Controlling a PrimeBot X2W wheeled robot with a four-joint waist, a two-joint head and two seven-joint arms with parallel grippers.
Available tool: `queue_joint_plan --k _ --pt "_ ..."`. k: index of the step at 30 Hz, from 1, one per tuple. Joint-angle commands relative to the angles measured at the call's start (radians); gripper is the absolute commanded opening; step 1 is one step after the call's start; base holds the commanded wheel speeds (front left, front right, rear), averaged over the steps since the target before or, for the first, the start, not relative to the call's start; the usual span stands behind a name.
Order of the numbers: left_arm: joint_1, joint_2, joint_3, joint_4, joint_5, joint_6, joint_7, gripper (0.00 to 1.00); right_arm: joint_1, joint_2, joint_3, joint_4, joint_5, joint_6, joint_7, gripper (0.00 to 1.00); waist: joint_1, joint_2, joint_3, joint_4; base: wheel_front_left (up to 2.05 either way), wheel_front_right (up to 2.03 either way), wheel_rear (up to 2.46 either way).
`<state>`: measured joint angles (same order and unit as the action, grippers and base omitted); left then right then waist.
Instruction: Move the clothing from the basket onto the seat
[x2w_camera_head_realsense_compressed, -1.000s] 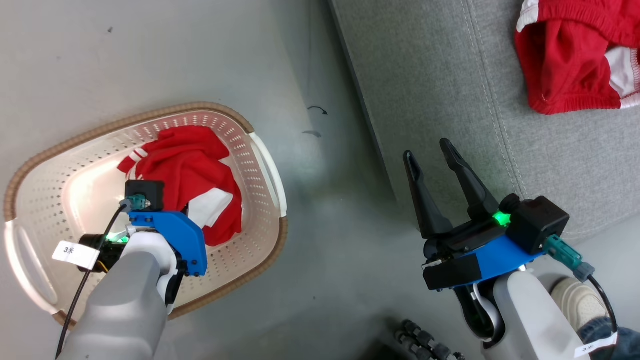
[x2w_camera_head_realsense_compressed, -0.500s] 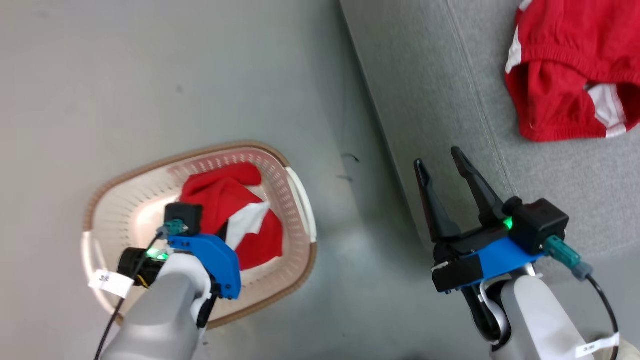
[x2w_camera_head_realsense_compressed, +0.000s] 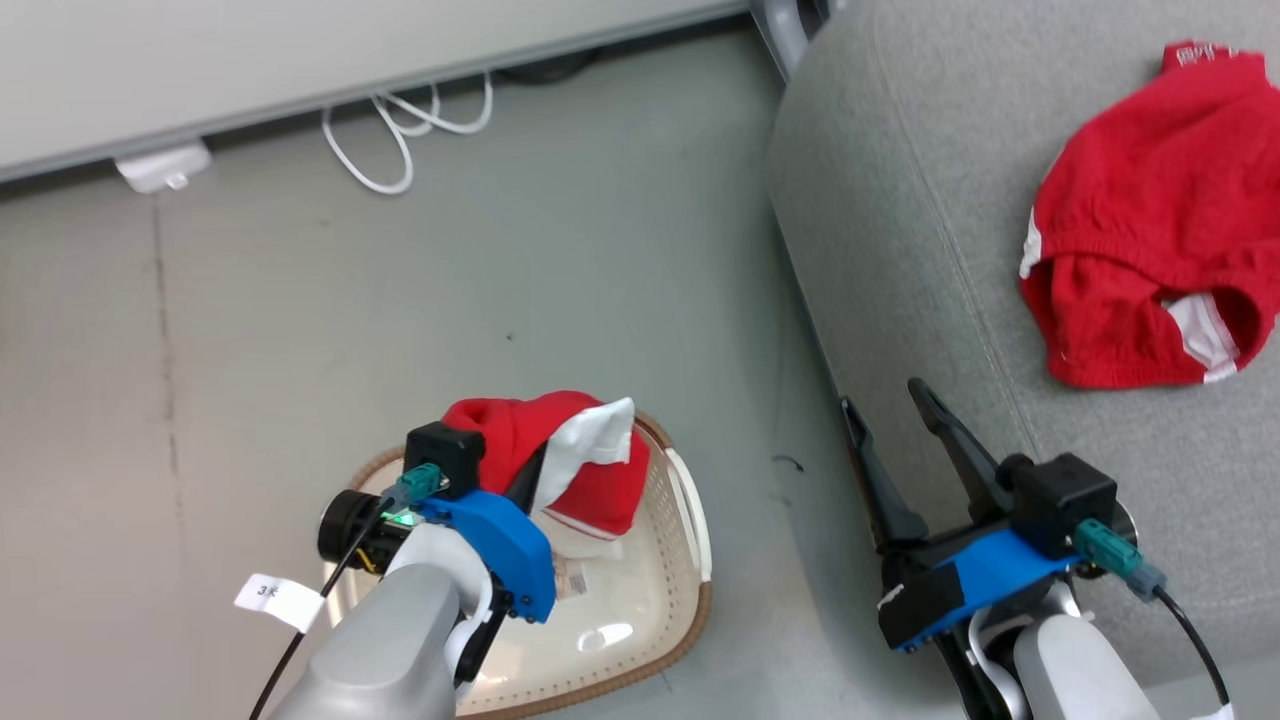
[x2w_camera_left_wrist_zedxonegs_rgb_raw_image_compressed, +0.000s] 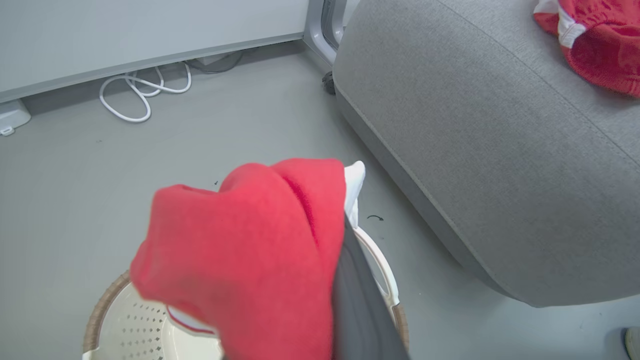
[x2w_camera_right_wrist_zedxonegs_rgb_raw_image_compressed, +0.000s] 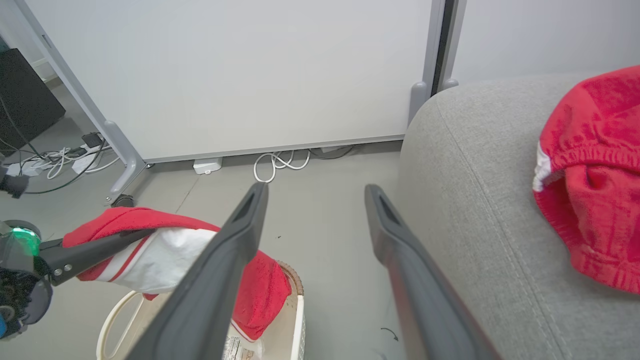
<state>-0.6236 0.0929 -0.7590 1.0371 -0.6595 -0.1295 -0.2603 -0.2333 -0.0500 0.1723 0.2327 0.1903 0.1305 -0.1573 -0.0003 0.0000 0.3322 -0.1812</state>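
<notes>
My left gripper is shut on a red garment with white trim, holding it up above the cream basket. The cloth drapes over the fingers, and one dark finger shows beside the red fabric. The garment's lower end still hangs inside the basket rim. A second red garment lies crumpled on the light-grey seat at the right. My right gripper is open and holds nothing, its fingers by the seat's left edge.
A white cable and a white adapter lie on the grey floor by a pale wall panel. A panel foot with a caster stands at the left. A small printed label lies on the basket's bottom.
The left gripper has lifted the red garment up out of the basket. The head camera has tilted up, bringing the wall base and cable into view. The right gripper has stayed open.
</notes>
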Motion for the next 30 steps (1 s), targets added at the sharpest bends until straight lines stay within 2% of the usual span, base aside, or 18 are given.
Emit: queue_joint_plan --k 1,14,30 --pt "0.012 0.004 -0.009 -0.038 0.006 -0.001 -0.006 0.00 0.029 -0.001 -0.009 -0.004 -0.007 0.000 0.011 1.00 0.0003 0.0000 -0.080 0.052 0.00 0.00 0.00" --pt "-0.053 0.008 -0.067 -0.224 0.010 -0.001 0.023 0.00 0.108 -0.001 -0.025 -0.022 -0.006 0.000 0.052 1.00 0.0003 0.0000 -0.202 0.097 0.00 0.00 0.00" --pt "-0.188 0.001 -0.098 -0.386 0.004 0.004 0.116 0.00 0.144 -0.001 -0.019 -0.046 -0.007 0.000 0.086 1.00 0.0003 0.0000 -0.268 0.121 0.00 0.00 0.00"
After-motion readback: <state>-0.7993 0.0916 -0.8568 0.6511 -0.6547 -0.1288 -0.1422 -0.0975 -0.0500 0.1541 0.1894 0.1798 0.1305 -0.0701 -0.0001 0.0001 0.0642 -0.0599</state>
